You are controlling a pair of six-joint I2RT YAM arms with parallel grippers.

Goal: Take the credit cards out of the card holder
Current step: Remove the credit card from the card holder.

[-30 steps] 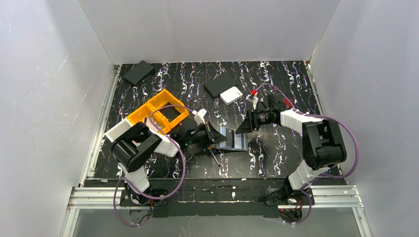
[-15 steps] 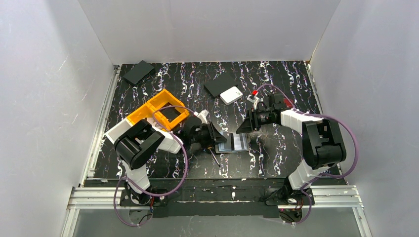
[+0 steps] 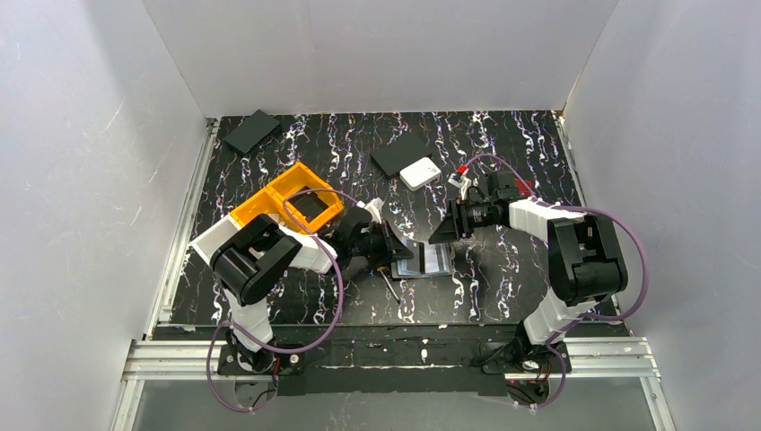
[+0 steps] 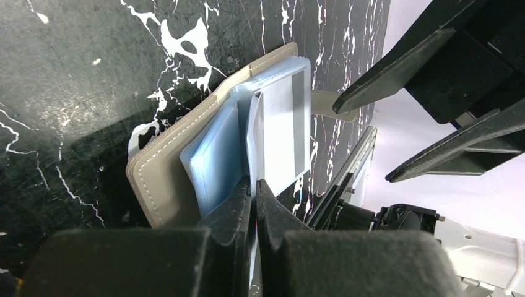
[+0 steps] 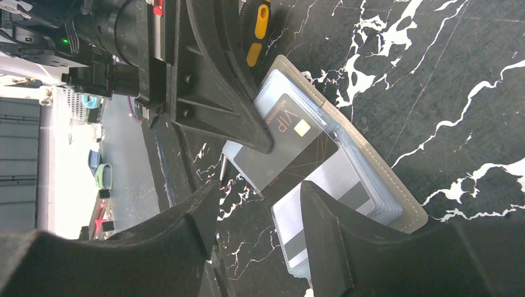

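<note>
At eleven o'clock on the black marbled table (image 3: 498, 274) a flat black rectangle (image 3: 252, 131) lies near the far corner. Closer to me, at about nine o'clock, sits an orange bin (image 3: 260, 206) with something dark inside it. My left gripper (image 4: 254, 185) reaches in from there toward the middle of the table. Its fingers are pressed tight together, pinching the edge of a pale clear sleeve that holds a dark card (image 5: 291, 154) marked VIP, with a small gold chip on its face. That card lies inside its sleeve on the card holder's nine o'clock side. At seven o'clock from the holder, just beside it, lies a screwdriver (image 3: 391, 287), its thin shaft pointing back toward my bases. The holder itself lies opened flat near the table's centre, a little toward the near edge, taupe cover down and pale blue sleeves facing up. The other credit cards (image 5: 322, 210) are in those sleeves, and one pale card with a dark stripe lies inside its sleeve beside the dark one. At twelve o'clock from the holder, well apart from it, a second black rectangle (image 3: 399, 153) lies with a white square box (image 3: 419, 173) resting against its near corner. My right gripper (image 3: 441, 233) hangs at one o'clock from the holder, low over it, fingers spread apart with nothing between them. I cannot tell whether its tips touch the sleeves.
</note>
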